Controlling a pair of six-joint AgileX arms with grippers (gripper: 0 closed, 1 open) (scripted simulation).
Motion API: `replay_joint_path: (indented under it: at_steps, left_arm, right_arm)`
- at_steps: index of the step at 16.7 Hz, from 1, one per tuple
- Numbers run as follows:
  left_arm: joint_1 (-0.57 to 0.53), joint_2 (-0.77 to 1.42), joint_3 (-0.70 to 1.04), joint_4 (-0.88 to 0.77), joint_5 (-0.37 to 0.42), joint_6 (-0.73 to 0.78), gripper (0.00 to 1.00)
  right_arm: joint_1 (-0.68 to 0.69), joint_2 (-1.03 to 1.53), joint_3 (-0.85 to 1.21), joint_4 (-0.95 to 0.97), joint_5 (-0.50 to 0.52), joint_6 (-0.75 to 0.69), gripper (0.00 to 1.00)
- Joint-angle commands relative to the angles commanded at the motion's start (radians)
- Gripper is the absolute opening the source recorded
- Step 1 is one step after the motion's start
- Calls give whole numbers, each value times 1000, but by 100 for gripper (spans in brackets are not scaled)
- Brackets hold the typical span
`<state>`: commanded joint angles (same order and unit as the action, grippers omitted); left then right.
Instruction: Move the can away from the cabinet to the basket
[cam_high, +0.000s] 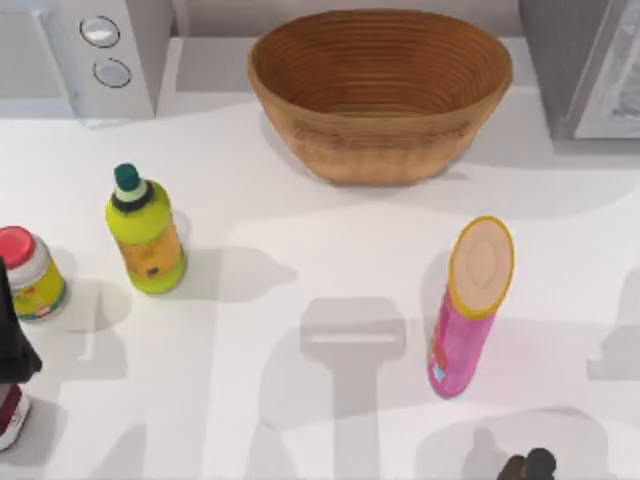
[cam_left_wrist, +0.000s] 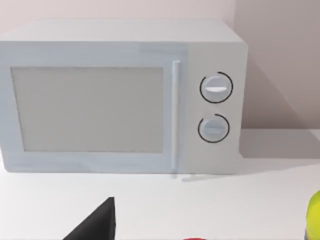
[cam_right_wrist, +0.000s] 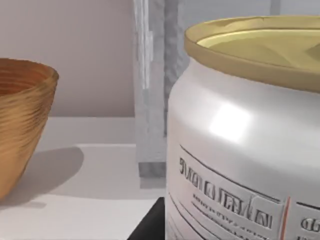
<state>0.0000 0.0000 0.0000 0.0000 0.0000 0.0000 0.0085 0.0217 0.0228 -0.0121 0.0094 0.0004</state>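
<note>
While the basket (cam_high: 380, 95) sits at bench (cam_high: 300, 300) rear holding nothing, the can (cam_right_wrist: 240, 150) looms right against the right tool's camera, cut off; tool grip: cannot tell.

- The basket (cam_high: 380, 95) is brown wicker with ribbed rings.
- The can (cam_right_wrist: 240, 150) is silver with a gold rim and grey lettering.
- The tube (cam_high: 468, 310) is pink, rimmed yellow.
- The bottle (cam_high: 146, 232) is yellow-green, capped dark green.
- The jar (cam_high: 30, 272) has a red lid.
- The microwave (cam_left_wrist: 120, 95) is pale grey-white.
</note>
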Motion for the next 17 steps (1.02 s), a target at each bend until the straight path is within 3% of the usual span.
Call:
replay_joint_path:
  at_steps: [9,17]
  left_arm:
    - [0,0,0,0,0,0,100]
    - [0,0,0,0,0,0,100]
  right_arm:
    - [4,15,-8,19,1,1,0]
    - [150,474,307,166,151,2,0]
